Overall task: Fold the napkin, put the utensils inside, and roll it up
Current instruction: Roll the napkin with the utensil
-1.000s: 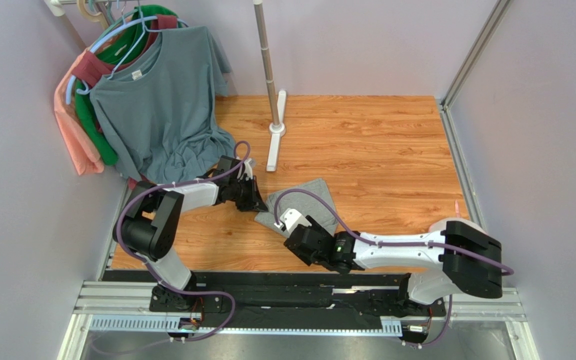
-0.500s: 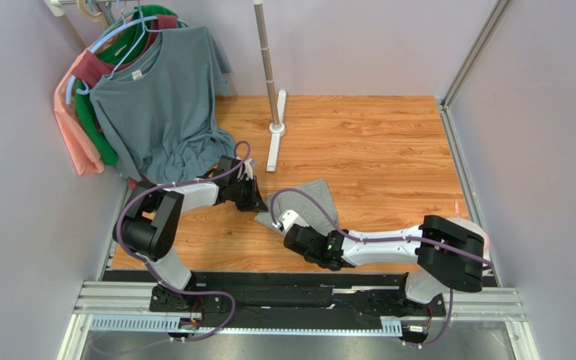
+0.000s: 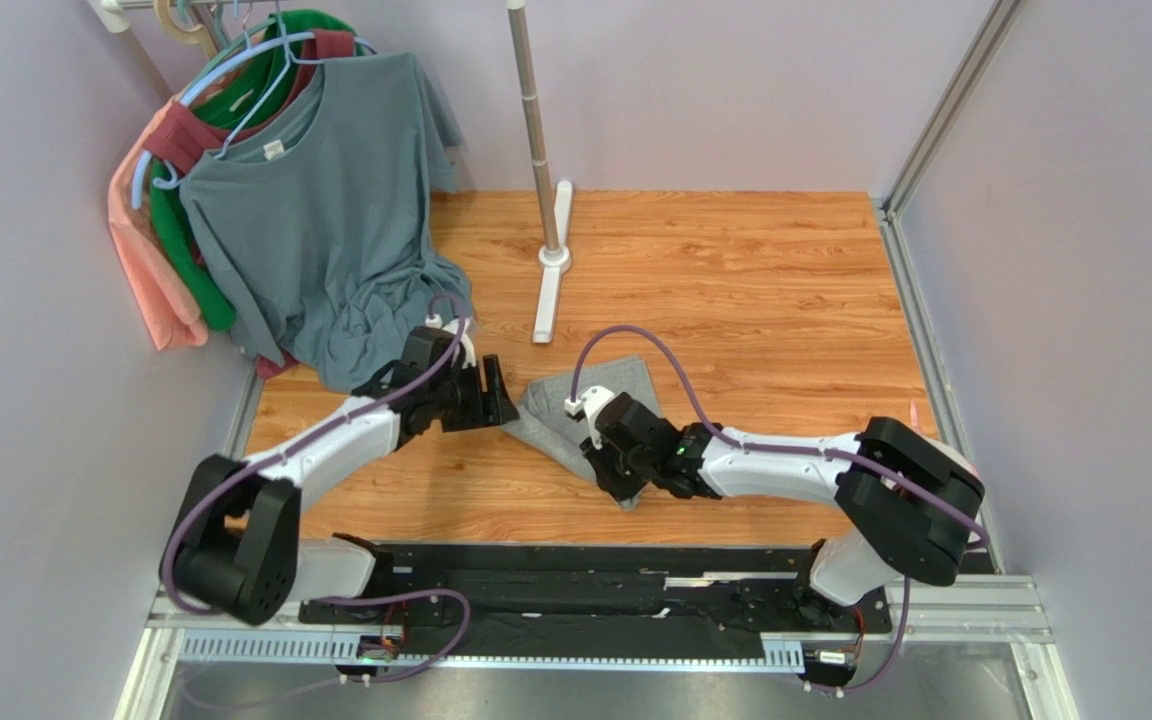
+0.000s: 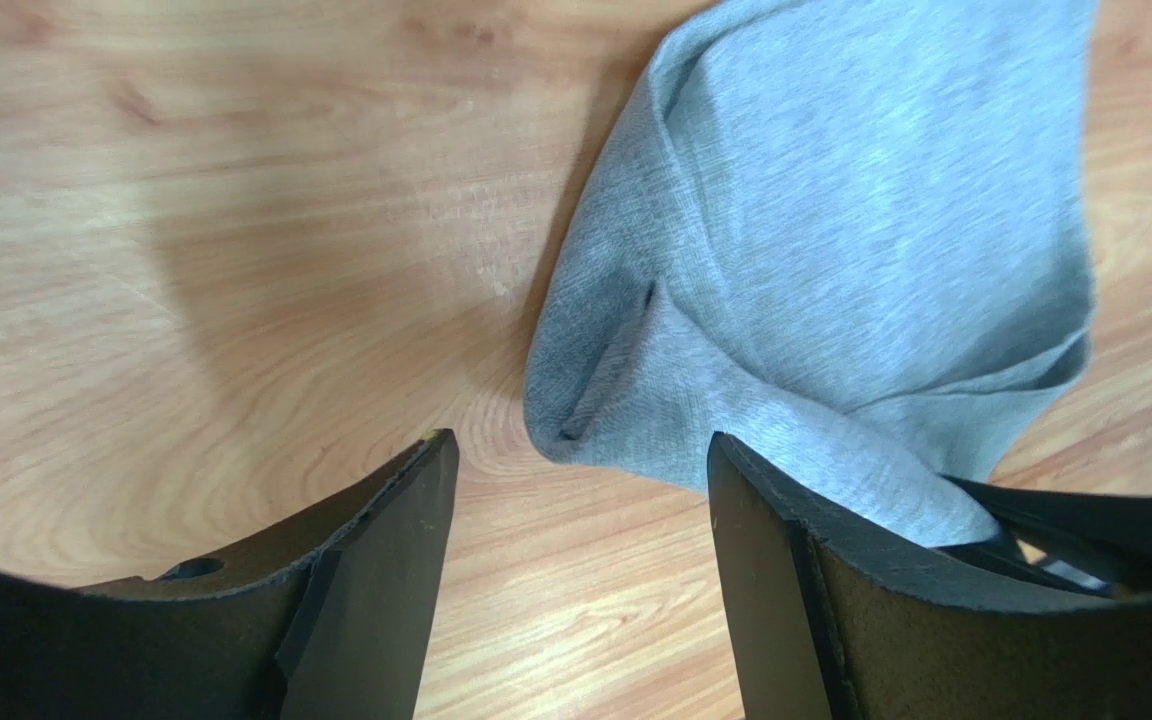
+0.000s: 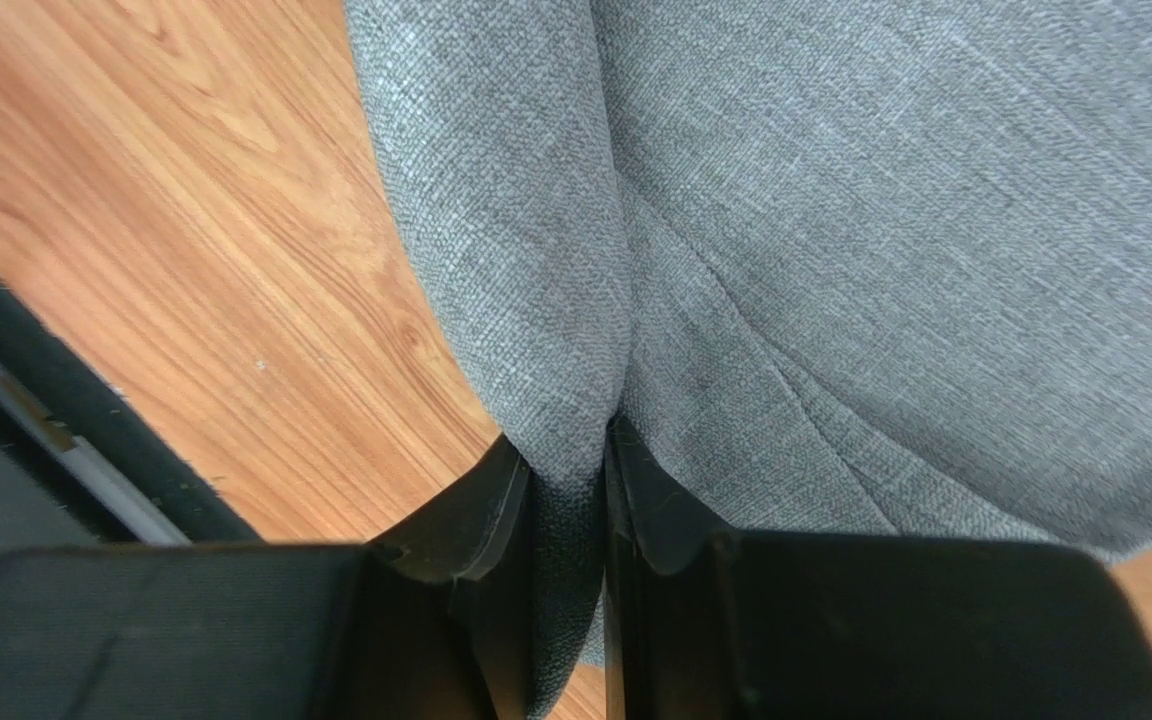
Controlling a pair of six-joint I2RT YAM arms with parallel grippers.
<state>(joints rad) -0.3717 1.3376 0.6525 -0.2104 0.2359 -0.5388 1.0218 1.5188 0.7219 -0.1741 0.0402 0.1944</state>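
On the wooden table point(image 3: 778, 300): the napkin point(image 3: 560, 408) lies bunched near the front middle, between the two arms, its grey cloth doubled over itself.
Left gripper point(image 4: 582, 458): jaws spread wide with nothing between them; it sits low over the wood, the napkin's folded corner just ahead of its fingertips.
Right gripper point(image 5: 567, 465): jaws nearly together, pinching a raised fold of the napkin at its near edge.
Napkin's layers: the upper layer is creased; part of the cloth is hidden under the right wrist.
Back left: a blue-grey T-shirt point(image 3: 319, 195) on a hanger, in front of other garments.
Back middle: a metal stand pole point(image 3: 534, 128), upright.
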